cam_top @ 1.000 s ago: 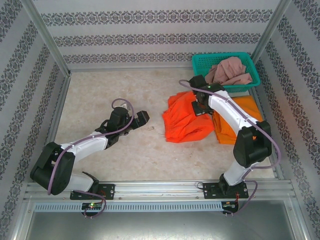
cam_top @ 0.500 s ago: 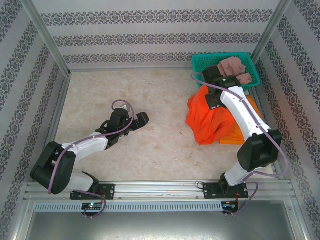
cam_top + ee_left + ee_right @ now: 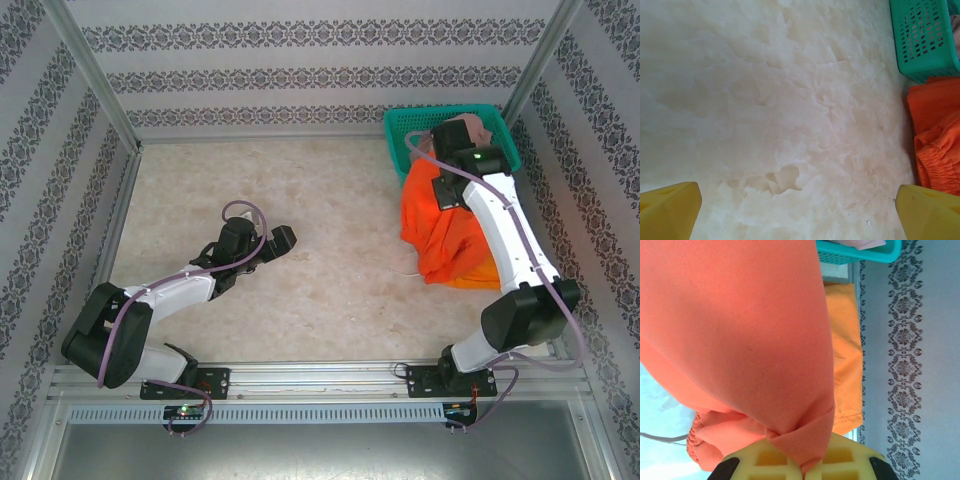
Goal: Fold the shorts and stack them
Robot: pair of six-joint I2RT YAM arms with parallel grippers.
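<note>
From above, the red shorts (image 3: 447, 235) hang bunched over the yellow shorts (image 3: 480, 282), perhaps touching them. Both lie beside the basket (image 3: 398, 125) that holds the pink shorts (image 3: 463, 130).

In the left wrist view, the left pincer (image 3: 800, 212) is spread wide and empty over the bare counter (image 3: 790, 100).

In the right wrist view, the right pincer (image 3: 801, 462) is clamped on a fold of the red cloth. The cloth looks light, limp and likely to sag, so the waistband or a hem corner should give a better hold.
</note>
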